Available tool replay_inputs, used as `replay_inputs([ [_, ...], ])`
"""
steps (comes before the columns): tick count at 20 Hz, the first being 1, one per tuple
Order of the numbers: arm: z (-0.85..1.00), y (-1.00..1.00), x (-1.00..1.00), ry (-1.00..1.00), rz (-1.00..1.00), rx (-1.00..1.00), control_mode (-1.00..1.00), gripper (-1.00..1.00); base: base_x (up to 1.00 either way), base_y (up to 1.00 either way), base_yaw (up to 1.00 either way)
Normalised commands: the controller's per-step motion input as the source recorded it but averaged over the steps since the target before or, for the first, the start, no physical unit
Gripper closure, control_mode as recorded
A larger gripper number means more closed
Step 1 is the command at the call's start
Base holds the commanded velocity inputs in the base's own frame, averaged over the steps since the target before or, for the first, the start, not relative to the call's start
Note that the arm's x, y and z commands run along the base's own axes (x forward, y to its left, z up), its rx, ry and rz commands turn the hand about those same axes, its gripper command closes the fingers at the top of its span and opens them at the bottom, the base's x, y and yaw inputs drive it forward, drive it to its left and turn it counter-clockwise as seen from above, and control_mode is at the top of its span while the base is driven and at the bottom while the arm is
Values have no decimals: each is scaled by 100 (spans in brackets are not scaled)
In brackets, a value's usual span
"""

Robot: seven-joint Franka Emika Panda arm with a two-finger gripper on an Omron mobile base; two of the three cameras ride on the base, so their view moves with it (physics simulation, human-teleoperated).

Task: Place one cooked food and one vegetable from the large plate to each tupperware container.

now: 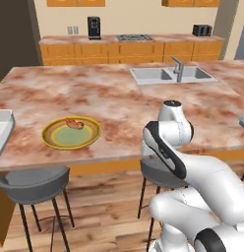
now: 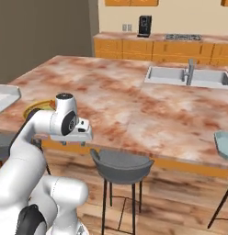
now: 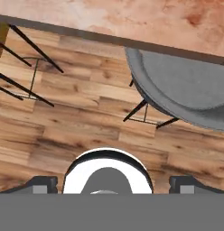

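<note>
Marble island: large plate well left of open pincer.

Both base views share the marble island — hand view faces floorward.

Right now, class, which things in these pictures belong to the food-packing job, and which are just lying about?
Belong to the job:
large plate
food piece on it
tupperware container
gripper, open

Just about:
sink
grey stools
coffee machine
</note>
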Motion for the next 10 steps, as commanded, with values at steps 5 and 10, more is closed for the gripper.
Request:
replay_inputs([
  [5, 0, 0, 0, 0, 0, 0, 100, -100, 92, 98, 18],
  [10, 0, 0, 0, 0, 0, 0, 100, -100, 83, 70, 13],
])
